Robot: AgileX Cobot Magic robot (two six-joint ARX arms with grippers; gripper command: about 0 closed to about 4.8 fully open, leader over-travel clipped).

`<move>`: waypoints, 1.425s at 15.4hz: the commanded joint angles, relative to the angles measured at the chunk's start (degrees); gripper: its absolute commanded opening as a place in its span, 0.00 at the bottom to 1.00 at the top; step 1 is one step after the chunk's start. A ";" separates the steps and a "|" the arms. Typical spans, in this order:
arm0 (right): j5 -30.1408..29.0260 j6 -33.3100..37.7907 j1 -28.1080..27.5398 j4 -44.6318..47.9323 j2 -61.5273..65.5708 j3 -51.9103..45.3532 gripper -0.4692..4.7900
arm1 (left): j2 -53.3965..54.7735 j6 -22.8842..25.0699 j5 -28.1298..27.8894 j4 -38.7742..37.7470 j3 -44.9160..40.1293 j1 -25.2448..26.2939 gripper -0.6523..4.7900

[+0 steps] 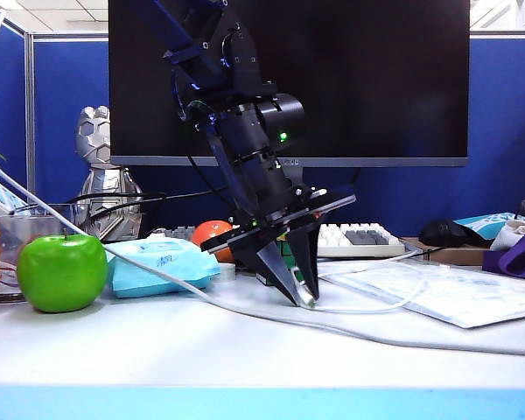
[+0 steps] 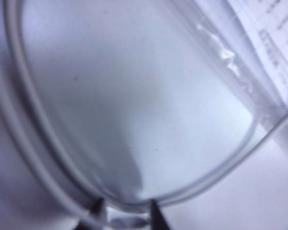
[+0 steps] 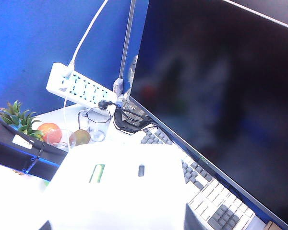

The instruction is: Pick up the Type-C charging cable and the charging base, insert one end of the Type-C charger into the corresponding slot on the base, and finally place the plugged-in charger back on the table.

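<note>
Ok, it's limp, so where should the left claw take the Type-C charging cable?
Grip the cable at its loop's bend, from above: it lies flat on the table, and the left claw straddles it, open. The right claw, facing the monitor, holds the charging base.

Bright overhead light; left wrist view blurred, right wrist foreground overexposed.
</note>
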 commanded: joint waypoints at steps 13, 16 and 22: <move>-0.74 0.07 0.07 1.09 0.57 0.17 0.09 | -5.66 -13.35 2.14 5.95 -0.31 1.55 0.39; -0.74 0.04 0.07 1.09 0.61 0.17 0.09 | -5.53 -15.96 1.97 5.90 -0.09 1.49 0.37; -0.76 0.04 0.07 1.11 0.66 0.20 0.09 | -3.50 -28.70 -0.22 9.66 -0.17 1.46 0.35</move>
